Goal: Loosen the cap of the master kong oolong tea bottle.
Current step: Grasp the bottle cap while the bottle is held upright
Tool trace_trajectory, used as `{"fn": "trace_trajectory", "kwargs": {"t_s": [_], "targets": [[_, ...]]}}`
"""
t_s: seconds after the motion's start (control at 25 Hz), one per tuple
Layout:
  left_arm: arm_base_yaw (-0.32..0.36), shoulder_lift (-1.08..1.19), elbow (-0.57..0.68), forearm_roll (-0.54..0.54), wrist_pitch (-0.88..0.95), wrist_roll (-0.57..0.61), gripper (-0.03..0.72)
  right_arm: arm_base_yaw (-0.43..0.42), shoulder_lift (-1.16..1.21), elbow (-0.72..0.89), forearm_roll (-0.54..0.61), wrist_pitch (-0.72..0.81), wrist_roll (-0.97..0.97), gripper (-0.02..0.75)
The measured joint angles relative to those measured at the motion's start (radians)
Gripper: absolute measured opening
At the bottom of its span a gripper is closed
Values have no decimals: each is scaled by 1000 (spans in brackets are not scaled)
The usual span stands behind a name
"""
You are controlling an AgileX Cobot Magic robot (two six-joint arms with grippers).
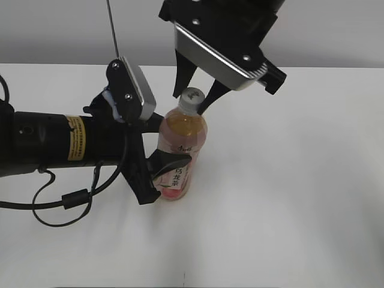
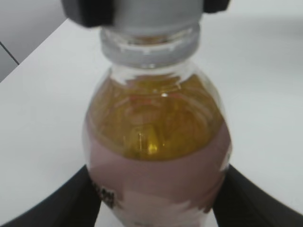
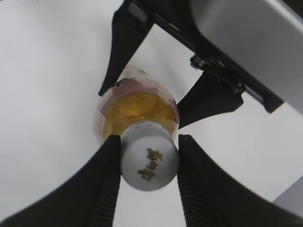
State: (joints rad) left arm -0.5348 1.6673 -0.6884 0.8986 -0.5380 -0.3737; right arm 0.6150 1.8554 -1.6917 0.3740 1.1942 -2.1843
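Note:
The master kong oolong tea bottle [image 1: 180, 144] stands upright mid-table, amber tea above a pink label; it fills the left wrist view [image 2: 156, 142] and shows from above in the right wrist view [image 3: 137, 109]. Its white cap [image 1: 192, 99] bears a small dark logo [image 3: 149, 163]. My left gripper [image 1: 161, 174] is shut on the bottle's lower body, black fingers on both sides of the label [image 2: 156, 198]. My right gripper [image 1: 195, 96] comes down from above and is shut on the cap, its two ribbed fingers pressed against the cap's sides [image 3: 148, 158].
The white table [image 1: 300, 198] spreads around the bottle. The left arm's black cable [image 1: 66, 201] loops on the table at the left. A thin rod [image 1: 112, 30] rises behind the left wrist.

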Motion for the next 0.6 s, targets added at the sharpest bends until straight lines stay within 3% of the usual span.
{"fn": "trace_trajectory", "kwargs": {"t_s": [0.28, 0.6], "targets": [[1, 0, 0, 2, 0, 0, 421, 0, 0, 0, 28, 1, -490, 280], [1, 0, 0, 2, -25, 0, 421, 0, -20, 0, 14, 15, -584, 280]]}}
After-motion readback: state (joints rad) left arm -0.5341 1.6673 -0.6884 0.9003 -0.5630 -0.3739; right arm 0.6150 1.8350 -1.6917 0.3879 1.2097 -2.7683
